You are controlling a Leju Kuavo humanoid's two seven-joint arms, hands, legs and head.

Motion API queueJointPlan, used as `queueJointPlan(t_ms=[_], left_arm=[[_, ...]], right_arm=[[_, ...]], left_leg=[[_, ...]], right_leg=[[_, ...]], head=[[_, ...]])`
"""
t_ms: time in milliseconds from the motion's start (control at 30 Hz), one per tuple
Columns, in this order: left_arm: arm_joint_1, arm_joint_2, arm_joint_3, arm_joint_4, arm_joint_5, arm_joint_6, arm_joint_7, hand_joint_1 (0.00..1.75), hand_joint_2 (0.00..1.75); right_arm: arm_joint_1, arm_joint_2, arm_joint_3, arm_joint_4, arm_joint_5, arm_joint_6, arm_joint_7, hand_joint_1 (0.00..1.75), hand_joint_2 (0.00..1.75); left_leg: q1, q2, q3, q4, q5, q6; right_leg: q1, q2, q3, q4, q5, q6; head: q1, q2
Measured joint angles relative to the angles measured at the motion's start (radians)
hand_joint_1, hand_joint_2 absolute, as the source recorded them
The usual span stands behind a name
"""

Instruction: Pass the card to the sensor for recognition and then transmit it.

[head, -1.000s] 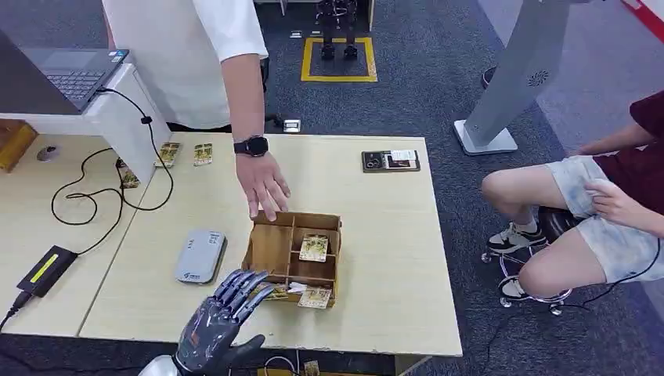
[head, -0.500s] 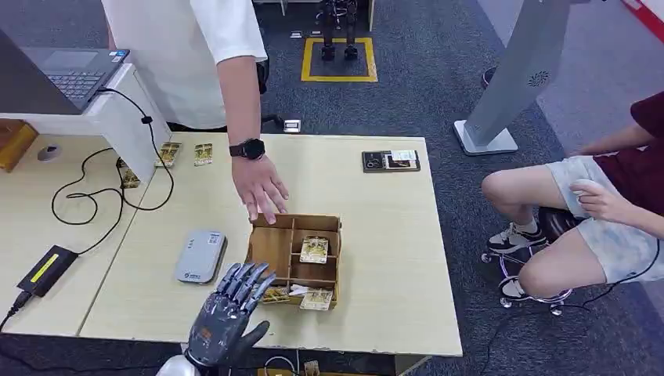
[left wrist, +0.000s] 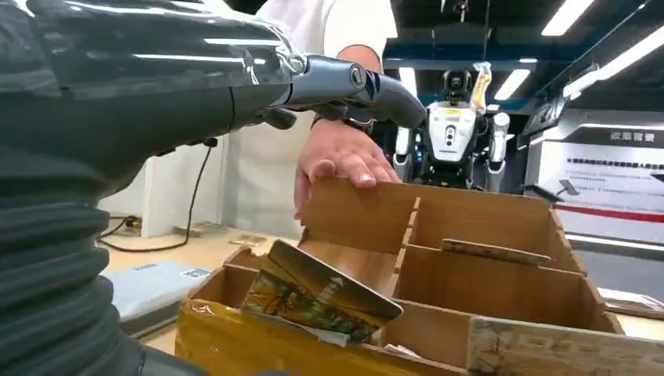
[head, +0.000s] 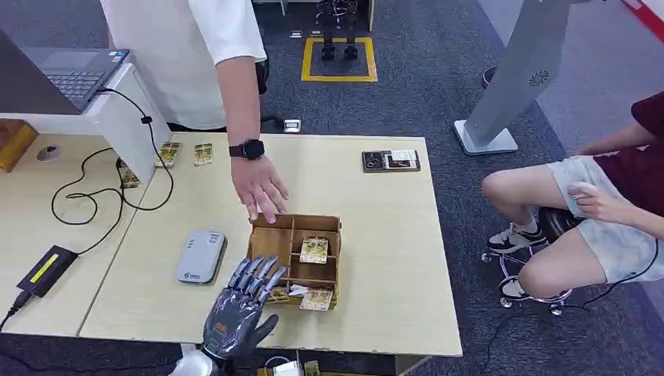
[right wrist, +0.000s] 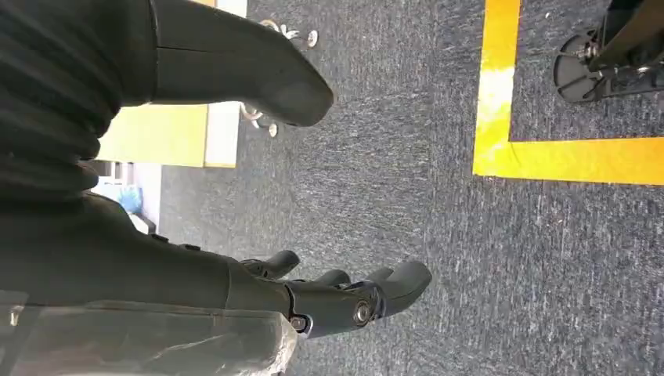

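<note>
Support: light wooden table (head: 376,211), with a second tabletop (head: 31,204) abutting it at left
Centre: wooden compartment box (head: 296,258)
Beside box: grey card reader (head: 200,256), on the laptop side
Far edge: black card holder (head: 391,160); loose cards (head: 203,153)
Left tabletop: black power adapter (head: 47,269); black cable (head: 86,196); white laptop stand (head: 117,117)

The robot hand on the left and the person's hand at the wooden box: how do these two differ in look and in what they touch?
The left robot hand is dark metal, while the person's hand is bare and wears a black watch at the wrist. The robot hand hovers at the near side of the wooden box with fingers spread and holds nothing; the person's hand rests its fingertips on the far wall. Both reach toward the same box.
</note>
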State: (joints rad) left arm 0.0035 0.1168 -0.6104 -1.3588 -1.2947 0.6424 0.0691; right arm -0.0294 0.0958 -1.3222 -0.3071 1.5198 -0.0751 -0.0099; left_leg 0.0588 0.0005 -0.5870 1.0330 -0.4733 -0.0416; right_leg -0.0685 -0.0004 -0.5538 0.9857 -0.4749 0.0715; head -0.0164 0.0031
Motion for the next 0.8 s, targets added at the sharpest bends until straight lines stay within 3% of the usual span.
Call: queueJointPlan(t_ms=[33,800], left_arm=[[-0.002,-0.002,0.0,0.006,-0.002,-0.005,0.0,1.75,1.75],[-0.022,-0.018,0.0,0.046,-0.037,-0.072,0.064,1.75,1.75]], right_arm=[[0.0,0.0,0.0,0.0,0.0,0.0,0.0,0.0,1.75],[-0.001,0.0,-0.002,0.0,0.0,0.003,0.0,0.0,1.75]], left_leg=[[0.0,0.0,0.0,0.0,0.0,0.0],[0.0,0.0,0.0,0.0,0.0,0.0]], right_leg=[[0.0,0.0,0.0,0.0,0.0,0.0],[0.0,0.0,0.0,0.0,0.0,0.0]], head=[[0.0,0.0],[0.0,0.0]])
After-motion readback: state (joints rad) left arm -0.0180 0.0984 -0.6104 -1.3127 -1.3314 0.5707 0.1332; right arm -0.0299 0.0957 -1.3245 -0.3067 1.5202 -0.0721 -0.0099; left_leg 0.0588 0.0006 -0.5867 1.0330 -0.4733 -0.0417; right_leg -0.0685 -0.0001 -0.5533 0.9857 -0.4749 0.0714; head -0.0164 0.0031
